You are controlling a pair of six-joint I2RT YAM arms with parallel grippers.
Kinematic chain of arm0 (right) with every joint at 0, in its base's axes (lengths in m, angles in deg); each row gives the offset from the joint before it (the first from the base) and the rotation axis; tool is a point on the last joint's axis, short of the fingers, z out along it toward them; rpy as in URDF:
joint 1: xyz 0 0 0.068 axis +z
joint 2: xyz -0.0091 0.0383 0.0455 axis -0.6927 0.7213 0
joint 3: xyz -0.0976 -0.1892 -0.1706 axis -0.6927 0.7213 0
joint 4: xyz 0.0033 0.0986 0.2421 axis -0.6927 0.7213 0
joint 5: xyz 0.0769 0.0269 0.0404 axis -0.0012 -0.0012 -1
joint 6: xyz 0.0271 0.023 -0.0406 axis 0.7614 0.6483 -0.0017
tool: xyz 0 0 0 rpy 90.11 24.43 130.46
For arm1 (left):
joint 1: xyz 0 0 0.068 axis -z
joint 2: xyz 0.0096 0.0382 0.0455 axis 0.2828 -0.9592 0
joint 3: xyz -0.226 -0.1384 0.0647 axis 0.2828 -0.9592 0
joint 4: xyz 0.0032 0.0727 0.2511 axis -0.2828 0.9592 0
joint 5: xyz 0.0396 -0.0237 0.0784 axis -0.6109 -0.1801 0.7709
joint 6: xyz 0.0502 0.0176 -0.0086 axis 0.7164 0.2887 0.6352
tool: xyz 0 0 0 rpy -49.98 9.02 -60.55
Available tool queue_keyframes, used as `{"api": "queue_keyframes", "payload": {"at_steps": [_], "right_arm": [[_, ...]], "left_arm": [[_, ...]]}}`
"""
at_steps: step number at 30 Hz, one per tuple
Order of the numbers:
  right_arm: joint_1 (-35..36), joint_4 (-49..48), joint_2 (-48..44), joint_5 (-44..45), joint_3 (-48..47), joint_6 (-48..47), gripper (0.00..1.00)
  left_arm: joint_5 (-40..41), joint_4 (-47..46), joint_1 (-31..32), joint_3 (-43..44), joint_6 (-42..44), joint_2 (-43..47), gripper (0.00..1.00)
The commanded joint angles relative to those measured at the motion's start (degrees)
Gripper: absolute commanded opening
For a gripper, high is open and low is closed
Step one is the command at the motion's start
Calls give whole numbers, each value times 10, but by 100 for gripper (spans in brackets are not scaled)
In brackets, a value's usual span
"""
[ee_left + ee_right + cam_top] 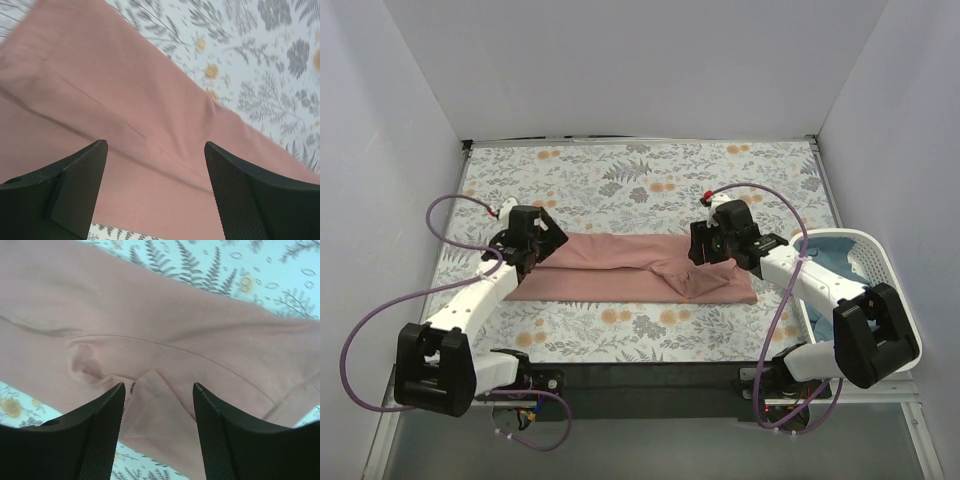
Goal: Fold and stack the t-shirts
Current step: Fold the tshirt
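Fingers (75, 190): two pairs spread over one pink t-shirt (620, 268); one white basket (886, 262).

Teal shirt (835, 252) in basket (885, 255) mostly hidden behind right arm (810, 280).

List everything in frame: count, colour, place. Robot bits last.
dusty-pink cotton t-shirt: 1, pink, folded into a long band across the middle of the cloth
teal-blue fabric: 1 piece visible, teal-blue, inside the basket
white slotted plastic basket: 1, white, table's right edge
floral-patterned cloth: 1, pale with grey leaves and orange flowers, covering the table
plain wall panels: 3, white, at left, back and right
purple cables: 2, purple, one looping off each arm
robot arms: 2, white and black, bases at the near edge
left end effector: 1, black, open over the t-shirt's left end
right end effector: 1, black, open over its right end
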Motion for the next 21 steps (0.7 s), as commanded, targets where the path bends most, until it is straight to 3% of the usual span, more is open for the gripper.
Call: {"api": "queue_keyframes", "payload": {"at_steps": [1,7,14,21], "right_arm": [[-32,40,12,31,-6,-3,63],[-101,22,63,-1,-37,6,59],[-175,-17,150,-41,-72,16,52],[-251,-30,246,-71,-109,19,50]], "left_arm": [[-10,-1,44,29,33,-28,78],[45,-17,32,85,34,-151,78],[22,-17,-67,152,25,-272,76],[1,4,-123,180,7,-347,72]]}}
